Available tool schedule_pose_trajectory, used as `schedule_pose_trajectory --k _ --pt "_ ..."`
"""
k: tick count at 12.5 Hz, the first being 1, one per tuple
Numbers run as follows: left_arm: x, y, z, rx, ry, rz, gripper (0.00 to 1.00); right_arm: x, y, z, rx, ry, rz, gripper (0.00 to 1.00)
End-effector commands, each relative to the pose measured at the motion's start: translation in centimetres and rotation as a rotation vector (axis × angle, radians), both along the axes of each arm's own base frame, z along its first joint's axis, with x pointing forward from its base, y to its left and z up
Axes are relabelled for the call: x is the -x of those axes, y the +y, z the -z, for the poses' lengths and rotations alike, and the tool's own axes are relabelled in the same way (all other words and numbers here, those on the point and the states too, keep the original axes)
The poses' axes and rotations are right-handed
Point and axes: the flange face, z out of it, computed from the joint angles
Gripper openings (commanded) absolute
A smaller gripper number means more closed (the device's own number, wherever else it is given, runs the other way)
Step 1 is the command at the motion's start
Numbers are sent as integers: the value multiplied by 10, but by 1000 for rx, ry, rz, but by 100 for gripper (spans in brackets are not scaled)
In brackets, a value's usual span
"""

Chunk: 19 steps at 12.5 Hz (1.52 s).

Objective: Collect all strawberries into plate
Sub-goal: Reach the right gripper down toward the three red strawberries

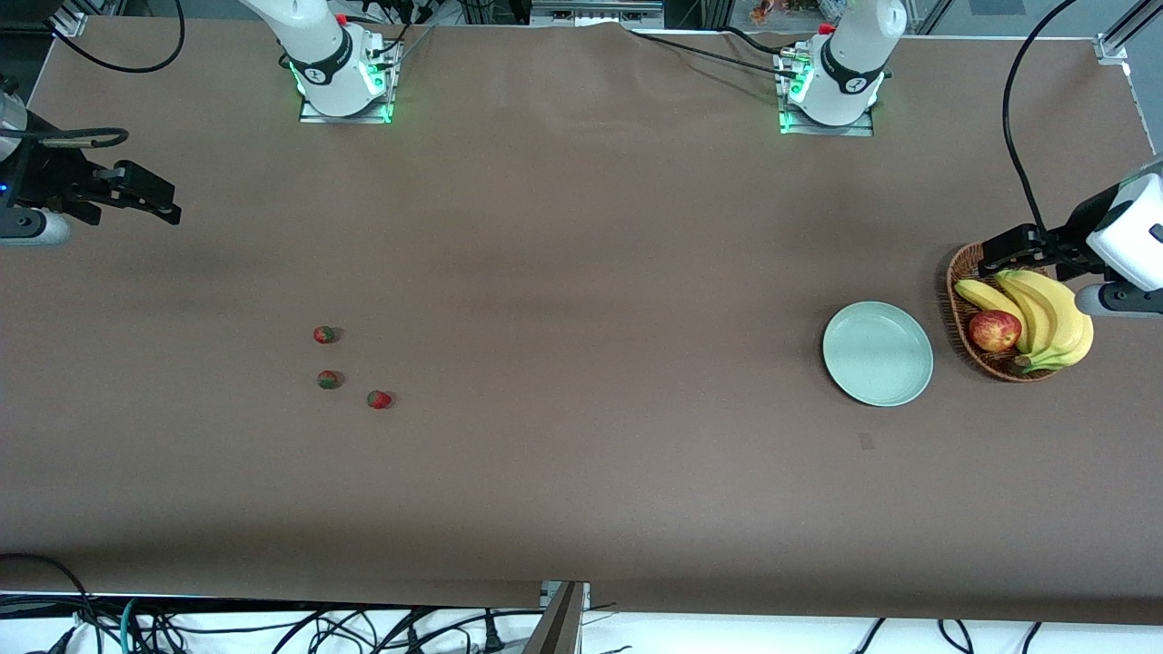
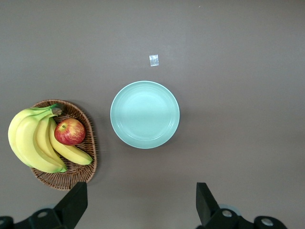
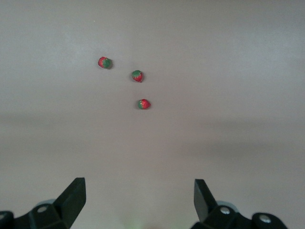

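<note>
Three small red strawberries with green tops lie close together on the brown table toward the right arm's end (image 1: 324,334) (image 1: 329,379) (image 1: 379,399). They also show in the right wrist view (image 3: 105,62) (image 3: 137,76) (image 3: 143,104). The pale mint-green plate (image 1: 878,353) sits empty toward the left arm's end and shows in the left wrist view (image 2: 145,114). My right gripper (image 1: 156,200) (image 3: 138,186) is open and empty, up over the table's edge at the right arm's end, apart from the berries. My left gripper (image 1: 995,247) (image 2: 141,187) is open and empty over the basket's rim.
A brown wicker basket (image 1: 956,300) (image 2: 71,177) with bananas (image 1: 1045,313) and a red-yellow apple (image 1: 995,331) stands beside the plate at the left arm's end. A small bit of tape (image 1: 865,441) lies nearer the front camera than the plate.
</note>
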Motion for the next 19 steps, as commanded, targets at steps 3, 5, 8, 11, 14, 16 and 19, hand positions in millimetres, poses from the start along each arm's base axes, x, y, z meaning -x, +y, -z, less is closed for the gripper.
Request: schedule_pose_trajectory --k 3,5,8,11,14,16,19 --pt "-4 -3 -4 -21 3 16 100 -7 -1 -7 26 -41 -6 100" --pt "-4 -2 -4 -21 3 14 100 -7 -2 -7 23 -38 -4 100" --pt "-6 2 0 -13 9 7 100 -6 -26 -8 -10 -33 38 100" --pt "-6 4 1 -12 10 3 100 -6 -26 -7 -25 -32 51 100" --pt "-6 4 2 -10 12 3 100 -7 -20 -5 -24 -29 25 100" --pt "-6 5 1 -9 10 3 100 -10 -3 -2 2 -33 -11 100" --pt "-7 6 2 -9 12 0 100 -8 15 15 15 7 -45 100"
